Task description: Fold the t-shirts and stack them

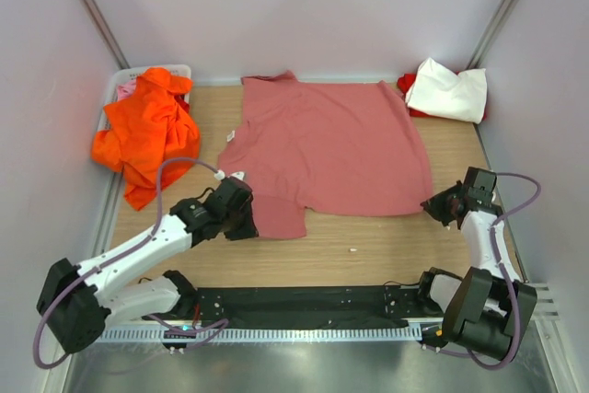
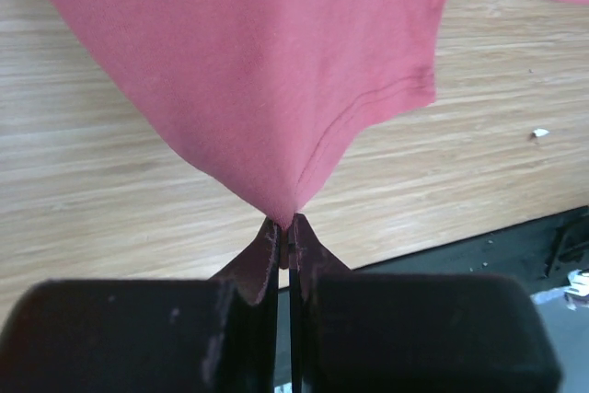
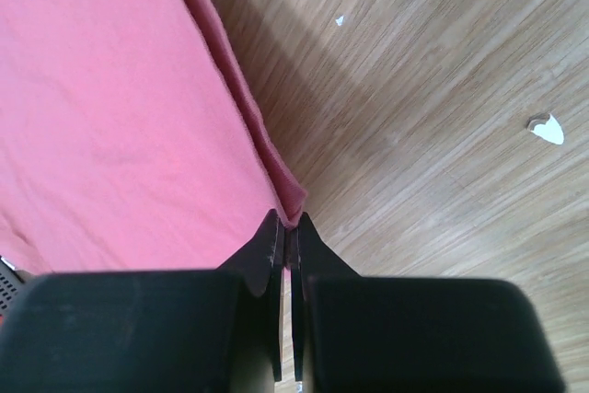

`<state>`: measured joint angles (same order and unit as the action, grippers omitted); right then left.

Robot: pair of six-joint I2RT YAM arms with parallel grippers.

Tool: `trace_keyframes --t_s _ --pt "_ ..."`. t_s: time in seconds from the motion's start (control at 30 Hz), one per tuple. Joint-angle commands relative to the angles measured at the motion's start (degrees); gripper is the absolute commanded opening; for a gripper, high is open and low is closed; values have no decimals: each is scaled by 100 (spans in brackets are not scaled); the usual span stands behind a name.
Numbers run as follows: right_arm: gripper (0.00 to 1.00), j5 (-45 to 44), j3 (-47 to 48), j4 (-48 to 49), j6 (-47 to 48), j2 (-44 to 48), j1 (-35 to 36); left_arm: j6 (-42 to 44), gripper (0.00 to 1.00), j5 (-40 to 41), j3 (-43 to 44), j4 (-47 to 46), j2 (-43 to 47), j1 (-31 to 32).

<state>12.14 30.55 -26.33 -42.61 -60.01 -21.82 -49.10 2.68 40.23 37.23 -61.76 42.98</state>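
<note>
Now the salmon-pink shirt (image 1: 331,144) lies spread on the table (image 1: 386,250); the left hand (image 1: 254,225) clamps its sleeve edge, the right hand (image 1: 431,206) its near-right hem corner. Bare tabletop runs along the near side.

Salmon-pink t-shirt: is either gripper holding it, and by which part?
Both hold it: left gripper pinches the salmon-pink t-shirt by its near sleeve, right gripper by its near hem corner.

Overhead, two wrist close-ups, shared shirt (image 1: 331,144)
</note>
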Motion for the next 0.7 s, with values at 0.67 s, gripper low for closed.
trace_keyframes --t_s 0.67 --pt "2 130 136 -1445 315 1359 20 -1216 0 128 -50 2278 2361 597"
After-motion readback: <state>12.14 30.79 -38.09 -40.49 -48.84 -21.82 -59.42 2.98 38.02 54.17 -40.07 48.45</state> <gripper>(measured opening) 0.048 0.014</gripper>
